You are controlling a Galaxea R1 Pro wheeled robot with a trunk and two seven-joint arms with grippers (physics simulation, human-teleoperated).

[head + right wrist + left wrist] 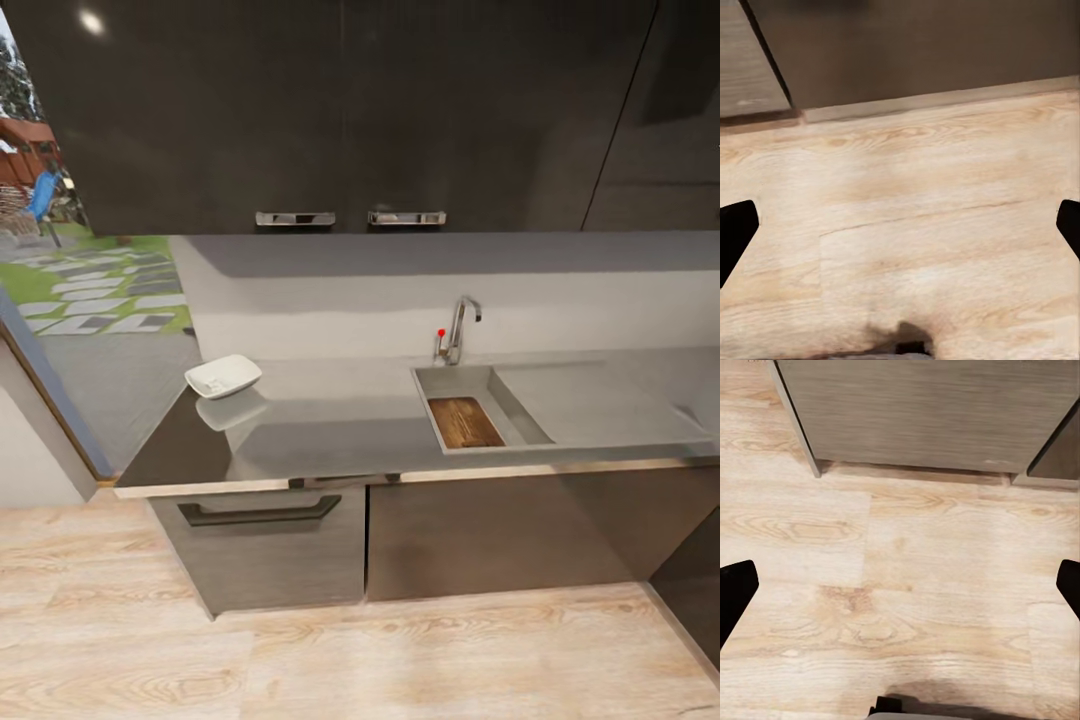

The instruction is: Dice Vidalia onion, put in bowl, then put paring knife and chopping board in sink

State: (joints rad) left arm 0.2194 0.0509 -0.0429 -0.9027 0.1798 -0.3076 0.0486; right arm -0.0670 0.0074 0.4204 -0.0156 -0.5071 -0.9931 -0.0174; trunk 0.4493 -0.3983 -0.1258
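The sink (455, 383) is set into the dark glossy countertop (330, 425), with the brown chopping board (465, 422) lying inside its basin. A white bowl (223, 376) stands on the countertop's left end. The diced Vidalia onion is in the bowl, and the paring knife is out of view. My left gripper (900, 589) is open, its dark fingertips (735, 589) spread wide above the wooden floor in front of a grey cabinet. My right gripper (900, 229) is open too, hanging over the floor with nothing between its fingers.
A chrome faucet (460, 325) with a red knob rises behind the basin, and a flat drainboard (600, 400) lies to its right. Dark wall cabinets (350, 110) hang above. A drawer with a bar handle (260, 513) sits under the bowl. A window (90, 270) opens at left.
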